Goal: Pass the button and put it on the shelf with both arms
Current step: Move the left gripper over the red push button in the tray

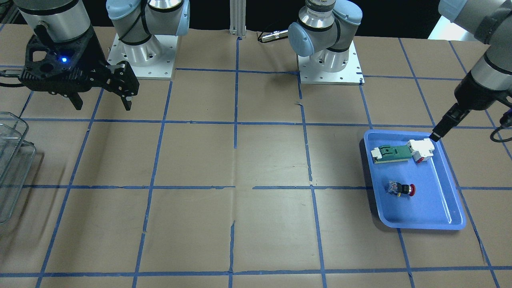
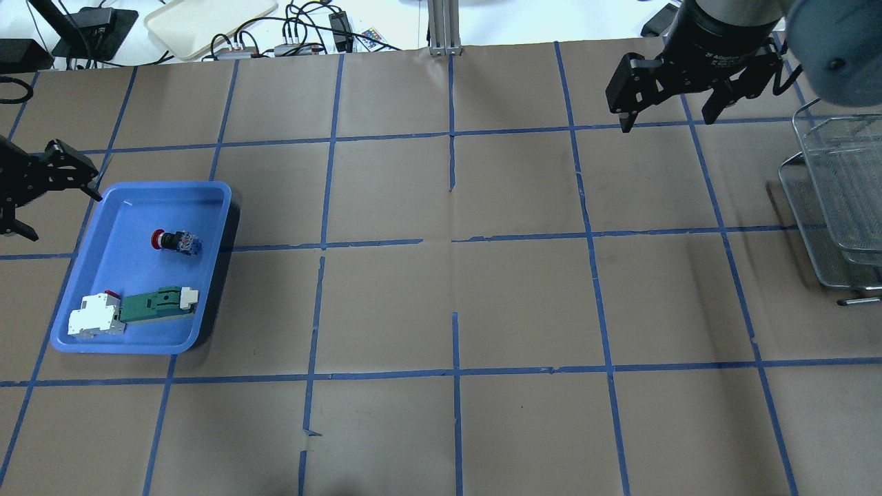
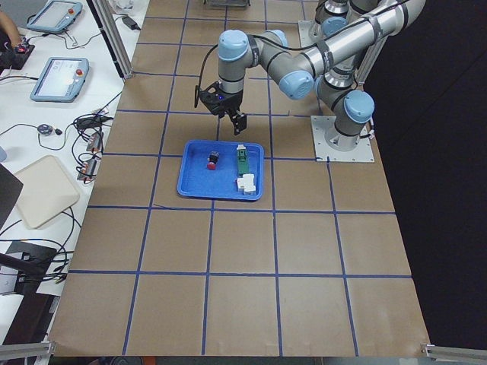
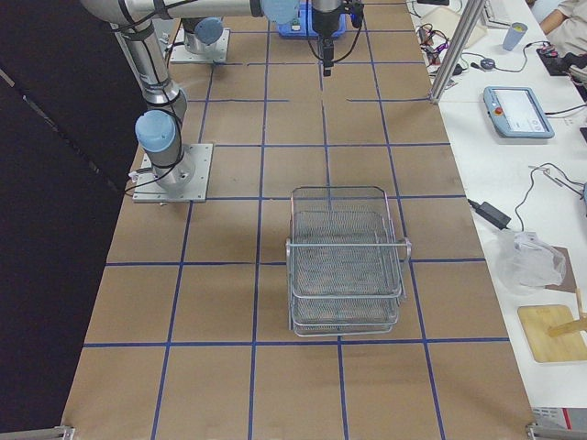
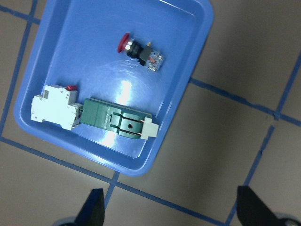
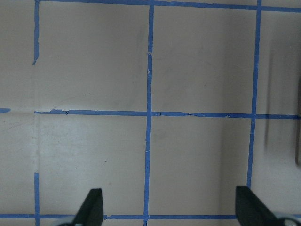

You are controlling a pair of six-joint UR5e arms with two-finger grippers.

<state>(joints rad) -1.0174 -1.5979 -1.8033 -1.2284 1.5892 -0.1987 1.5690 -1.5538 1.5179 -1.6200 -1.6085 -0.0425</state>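
The button (image 1: 402, 189) lies on its side in a blue tray (image 1: 424, 226); its red head, black collar and blue-and-clear block also show in the overhead view (image 2: 176, 240) and the left wrist view (image 5: 140, 50). My left gripper (image 2: 63, 215) is open and empty, held above the table just outside the tray's edge, apart from the button. My right gripper (image 2: 667, 122) is open and empty, high over bare table. The wire-mesh shelf (image 2: 837, 200) stands at the table's end on my right, also seen in the exterior right view (image 4: 347, 266).
The tray also holds a green-and-white flat part (image 2: 155, 305) and a white block with a red tab (image 2: 96, 317), side by side, apart from the button. Brown paper with blue tape lines covers the table. Cables and a beige tray lie beyond the far edge.
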